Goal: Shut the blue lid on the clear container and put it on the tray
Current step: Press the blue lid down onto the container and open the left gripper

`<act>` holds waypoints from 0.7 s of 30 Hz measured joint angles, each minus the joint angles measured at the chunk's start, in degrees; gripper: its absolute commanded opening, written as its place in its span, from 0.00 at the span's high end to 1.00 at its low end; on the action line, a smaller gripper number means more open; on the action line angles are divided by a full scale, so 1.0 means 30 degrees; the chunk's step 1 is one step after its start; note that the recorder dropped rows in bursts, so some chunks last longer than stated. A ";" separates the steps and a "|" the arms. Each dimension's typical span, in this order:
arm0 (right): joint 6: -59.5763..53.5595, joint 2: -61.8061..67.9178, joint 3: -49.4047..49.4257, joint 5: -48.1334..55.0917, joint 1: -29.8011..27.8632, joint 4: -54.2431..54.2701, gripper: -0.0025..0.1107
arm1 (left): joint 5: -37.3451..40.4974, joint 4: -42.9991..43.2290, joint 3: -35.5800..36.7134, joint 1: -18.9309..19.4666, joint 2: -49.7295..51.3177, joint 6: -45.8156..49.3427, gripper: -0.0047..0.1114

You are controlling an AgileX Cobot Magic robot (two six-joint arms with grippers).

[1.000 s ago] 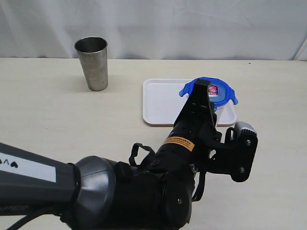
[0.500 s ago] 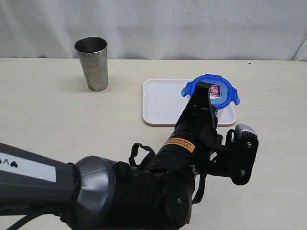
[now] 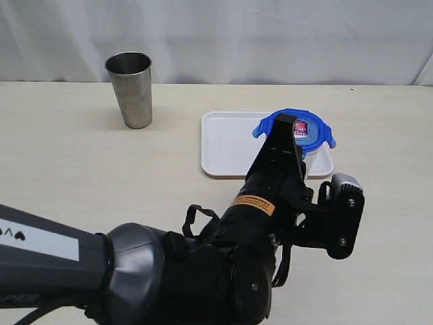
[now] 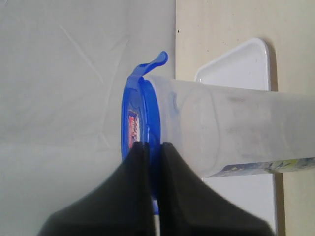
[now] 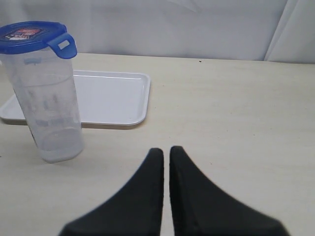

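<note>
Touching the rim of the blue lid (image 4: 140,105), the left gripper (image 4: 151,145) has its jaws shut on nothing, the lid seated atop the clear container (image 5: 51,108). Container stands on the table (image 5: 236,123) just beside the tray (image 5: 115,96), not on it. Against half a second ago, lid sits slightly leftward and lower in exterior view. Right gripper (image 5: 166,150) — jaws closed, empty, apart from container.
</note>
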 measured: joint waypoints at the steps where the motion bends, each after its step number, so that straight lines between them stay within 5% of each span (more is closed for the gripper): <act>1: 0.0000 0.0000 0.0000 0.0000 0.0000 0.0000 0.94 | 0.0000 -0.0037 0.0000 0.0000 0.0000 0.0000 0.96; 7: 0.0000 0.0000 0.0000 0.0000 0.0000 0.0000 0.94 | -0.0032 -0.0037 0.0000 0.0000 0.0000 0.0000 0.96; 15: 0.0000 0.0000 0.0000 0.0000 0.0000 0.0000 0.94 | -0.0267 -0.0037 0.0000 0.0000 0.0000 0.0000 0.71; 21: 0.0000 0.0000 0.0000 0.0000 0.0000 0.0000 0.94 | -0.1303 -0.0037 0.0000 0.0000 0.0000 0.0000 0.65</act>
